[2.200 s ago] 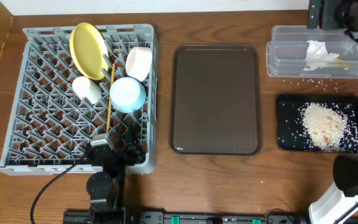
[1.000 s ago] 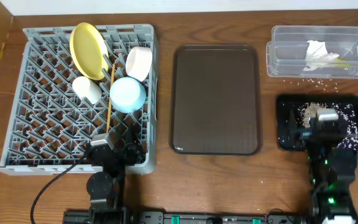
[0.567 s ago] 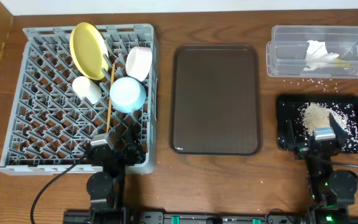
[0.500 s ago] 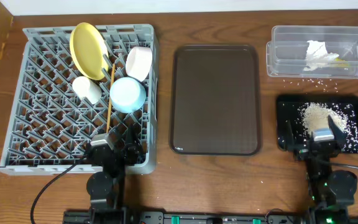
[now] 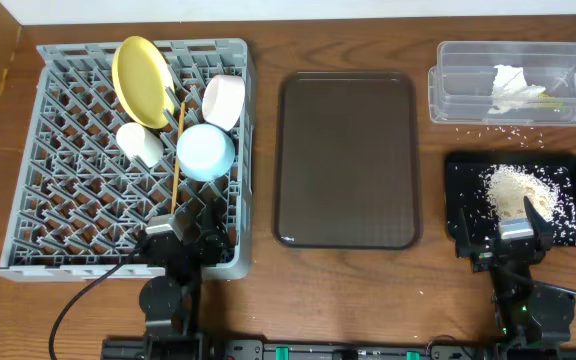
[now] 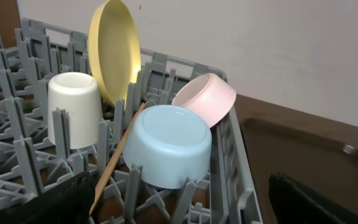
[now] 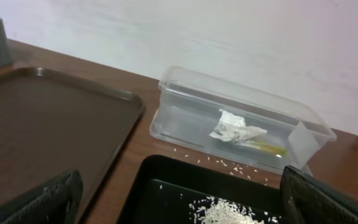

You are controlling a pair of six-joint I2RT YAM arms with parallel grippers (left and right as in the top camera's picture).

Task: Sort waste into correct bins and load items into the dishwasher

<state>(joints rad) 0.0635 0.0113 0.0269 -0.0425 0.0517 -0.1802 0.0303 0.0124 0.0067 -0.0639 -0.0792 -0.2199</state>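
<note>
over near edge of large grey plastic dish rack (image 5: 68,200), left gripper (image 5: 186,225) jaws wide, empty; right gripper (image 5: 503,222) likewise, above shallow black rectangular tray (image 5: 458,172).

Left gripper (image 6: 179,200) and right gripper (image 7: 179,200) black, black cable (image 5: 88,295) trailing left

A clear tub (image 7: 185,118) stands in the middle right of the frame, and inside it lie a crumpled white napkin (image 7: 236,132) and a green-yellow wrapper (image 7: 267,148). Just below it, at the bottom edge, a black tray (image 7: 160,186) holds rice (image 7: 225,211). A brown tray (image 7: 42,124) fills the left. The right tool (image 7: 182,199) has its jaws wide apart, one in each lower corner.
</note>
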